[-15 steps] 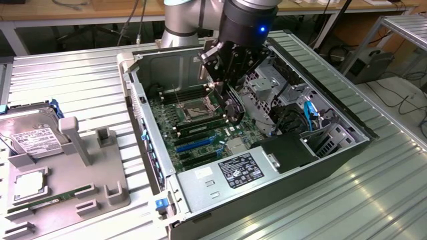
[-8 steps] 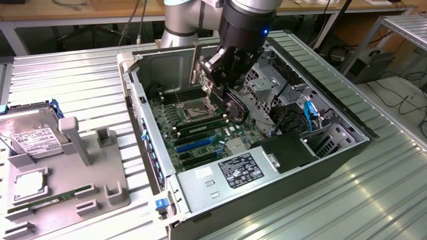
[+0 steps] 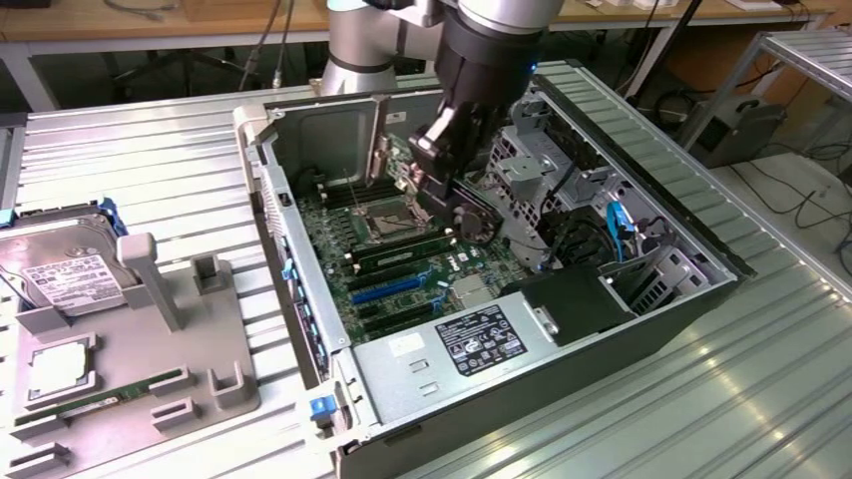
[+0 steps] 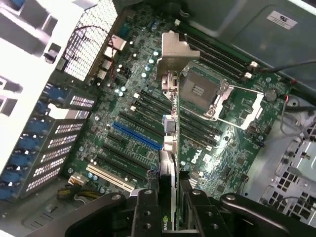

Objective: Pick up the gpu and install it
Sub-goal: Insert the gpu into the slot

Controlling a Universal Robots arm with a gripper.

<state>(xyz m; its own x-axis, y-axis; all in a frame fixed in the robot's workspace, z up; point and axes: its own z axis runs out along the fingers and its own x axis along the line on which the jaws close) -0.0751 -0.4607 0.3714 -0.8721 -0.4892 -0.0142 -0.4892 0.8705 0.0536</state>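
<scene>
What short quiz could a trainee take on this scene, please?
1. True or false: the gripper has its jaws shut on the gpu.
2. Where is the gpu? A) on the floor B) over the motherboard, inside the case C) in a person's hand
3. Fill in: the hard drive lies on the gray ___ at the exterior view's left.
Key: 1 true; 2 B; 3 tray.

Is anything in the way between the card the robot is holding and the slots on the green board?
No, nothing visible. The gripper holds the gpu over the motherboard, and the long slots there look bare.
</scene>
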